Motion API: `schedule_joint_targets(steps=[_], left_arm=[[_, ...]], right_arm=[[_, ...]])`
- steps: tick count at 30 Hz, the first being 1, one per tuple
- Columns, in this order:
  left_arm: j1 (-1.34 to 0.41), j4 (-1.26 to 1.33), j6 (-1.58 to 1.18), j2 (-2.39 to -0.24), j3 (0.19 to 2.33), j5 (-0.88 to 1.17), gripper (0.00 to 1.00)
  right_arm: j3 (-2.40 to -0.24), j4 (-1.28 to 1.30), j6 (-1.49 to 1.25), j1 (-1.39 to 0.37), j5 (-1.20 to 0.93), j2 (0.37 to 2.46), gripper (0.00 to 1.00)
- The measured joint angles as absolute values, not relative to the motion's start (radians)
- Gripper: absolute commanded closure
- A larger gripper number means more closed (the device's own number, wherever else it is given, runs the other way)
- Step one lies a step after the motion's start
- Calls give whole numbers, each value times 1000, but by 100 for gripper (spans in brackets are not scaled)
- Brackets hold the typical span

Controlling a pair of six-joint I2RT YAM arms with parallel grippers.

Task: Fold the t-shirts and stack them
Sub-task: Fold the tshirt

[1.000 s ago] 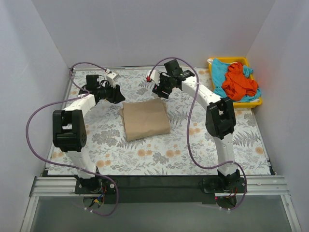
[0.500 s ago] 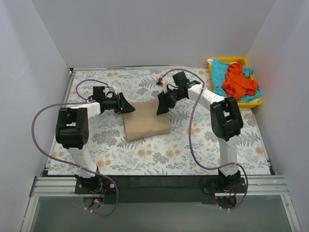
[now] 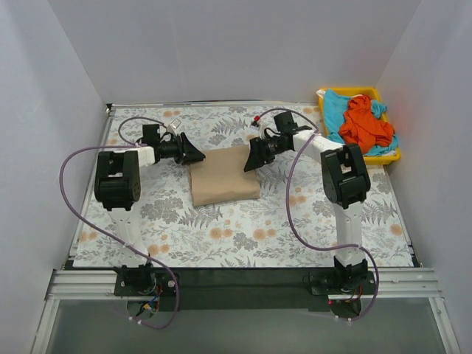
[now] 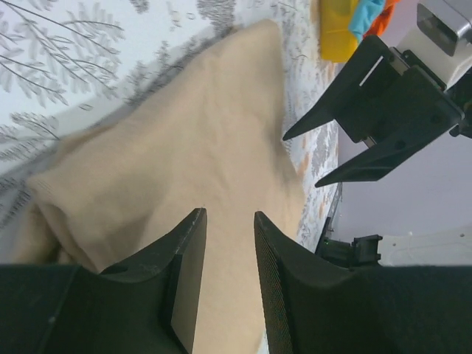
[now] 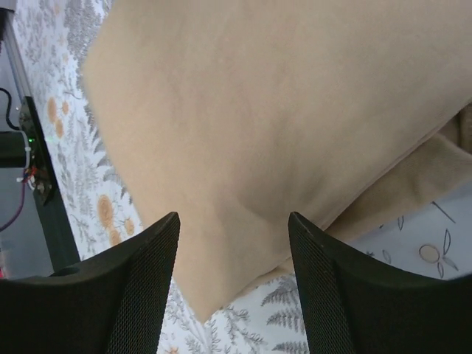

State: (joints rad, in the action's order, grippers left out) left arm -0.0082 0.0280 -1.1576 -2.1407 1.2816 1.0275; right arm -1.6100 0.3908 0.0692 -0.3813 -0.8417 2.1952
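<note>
A tan-beige t-shirt (image 3: 225, 177), folded into a rough rectangle, lies flat mid-table. My left gripper (image 3: 198, 156) is at its far left corner, jaws a little apart over the cloth (image 4: 199, 140), holding nothing. My right gripper (image 3: 251, 162) is at its far right corner, jaws wide open above the cloth (image 5: 280, 110). The left wrist view also shows the right gripper (image 4: 301, 161) open across the shirt. An orange-red t-shirt (image 3: 366, 124) lies crumpled on a turquoise-blue t-shirt (image 3: 335, 109) in the tray.
The yellow tray (image 3: 377, 157) stands at the far right by the right wall; it also shows in the left wrist view (image 4: 335, 37). The floral tablecloth (image 3: 243, 228) covers the table. White walls enclose the left, back and right.
Both arms have swung inward and down from the back of the table. Their grippers now sit at the tan shirt's two far corners. The shirt has barely moved.
</note>
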Motion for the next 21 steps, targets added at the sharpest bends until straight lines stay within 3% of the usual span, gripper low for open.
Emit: schedule_joint_targets(steps=[10,16,21], left_arm=[[-66,54,-1271,-1618,881,1122,75],[-166,141,-1350,-1705,717,1127,78],[-97,205,-1383,-1879,697,1112,78]], right_arm=[[-1342,284,-73,-420,-955,1860,49],[-1301,224,-103,-456,-979,1948,52],[-1255,204,-90,-444,-968,2086,54]])
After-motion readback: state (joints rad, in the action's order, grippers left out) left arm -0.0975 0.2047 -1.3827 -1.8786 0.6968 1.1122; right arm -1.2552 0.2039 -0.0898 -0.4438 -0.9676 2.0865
